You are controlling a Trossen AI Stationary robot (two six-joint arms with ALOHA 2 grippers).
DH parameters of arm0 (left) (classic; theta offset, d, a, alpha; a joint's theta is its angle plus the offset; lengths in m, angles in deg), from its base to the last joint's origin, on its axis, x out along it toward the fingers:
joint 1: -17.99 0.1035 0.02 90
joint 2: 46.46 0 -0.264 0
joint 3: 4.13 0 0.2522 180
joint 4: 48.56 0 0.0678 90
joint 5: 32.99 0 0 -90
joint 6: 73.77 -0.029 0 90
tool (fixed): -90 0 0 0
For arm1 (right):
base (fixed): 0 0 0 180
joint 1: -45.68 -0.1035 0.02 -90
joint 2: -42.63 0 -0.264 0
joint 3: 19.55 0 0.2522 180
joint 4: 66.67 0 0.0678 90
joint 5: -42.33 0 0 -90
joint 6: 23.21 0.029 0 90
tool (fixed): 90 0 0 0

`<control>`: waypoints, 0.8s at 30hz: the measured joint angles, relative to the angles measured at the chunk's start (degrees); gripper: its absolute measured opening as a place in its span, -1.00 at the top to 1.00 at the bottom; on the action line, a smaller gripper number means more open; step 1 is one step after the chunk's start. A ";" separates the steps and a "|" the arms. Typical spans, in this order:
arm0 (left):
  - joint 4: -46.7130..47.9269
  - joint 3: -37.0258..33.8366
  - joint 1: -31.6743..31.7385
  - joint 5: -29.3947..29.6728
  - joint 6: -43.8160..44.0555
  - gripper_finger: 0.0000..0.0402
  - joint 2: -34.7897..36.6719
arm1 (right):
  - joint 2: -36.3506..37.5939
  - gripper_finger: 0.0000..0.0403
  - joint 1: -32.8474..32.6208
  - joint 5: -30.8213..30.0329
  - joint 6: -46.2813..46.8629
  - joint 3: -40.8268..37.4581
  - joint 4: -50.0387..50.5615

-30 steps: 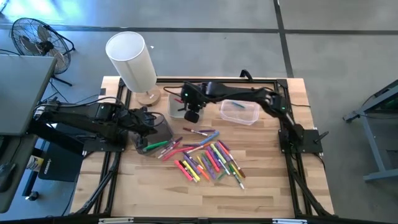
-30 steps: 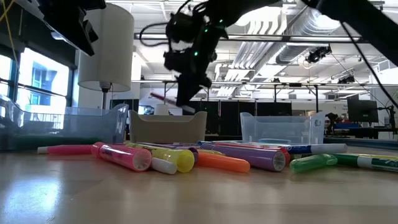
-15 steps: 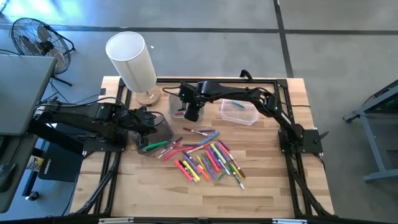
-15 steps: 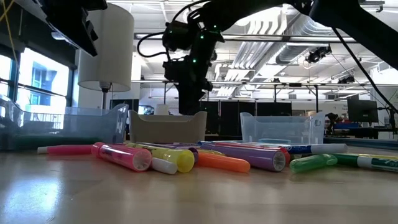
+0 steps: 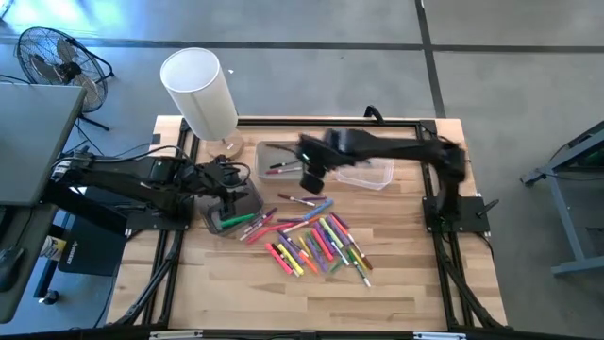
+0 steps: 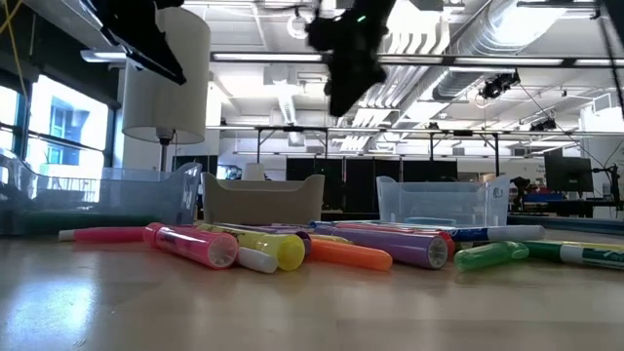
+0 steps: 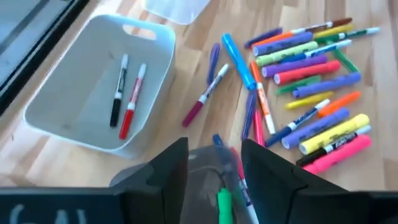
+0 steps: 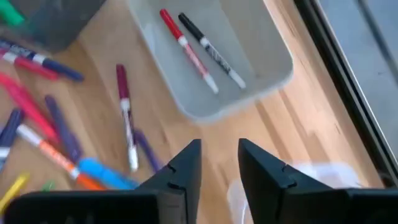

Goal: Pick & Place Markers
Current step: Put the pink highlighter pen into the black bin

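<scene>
Hovering with fingers spread and empty, the right gripper [image 5: 314, 179] hangs above the table between the grey bin [image 5: 279, 161] and the clear bin [image 5: 376, 172]. A red and a black marker [image 8: 210, 51] lie in the grey bin; most of the other markers [image 5: 316, 241] lie scattered on the table [image 5: 406, 283]. The left gripper [image 7: 214, 165], spread too, hangs over a dark bin [image 5: 234, 212] holding a green marker [image 7: 224, 205].
</scene>
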 joint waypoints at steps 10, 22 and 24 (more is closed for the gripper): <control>-1.31 3.89 -8.89 -1.21 -6.70 0.36 -14.96 | 31.87 0.82 -18.18 -1.79 26.06 -39.03 -17.39; -1.71 12.70 -19.45 -1.31 -11.94 0.37 -35.46 | 46.63 0.96 -34.23 -10.78 43.33 -56.30 -22.26; -1.73 14.05 -19.95 -1.22 -11.96 0.37 -38.51 | 46.68 0.96 -34.68 -10.80 43.43 -56.97 -22.27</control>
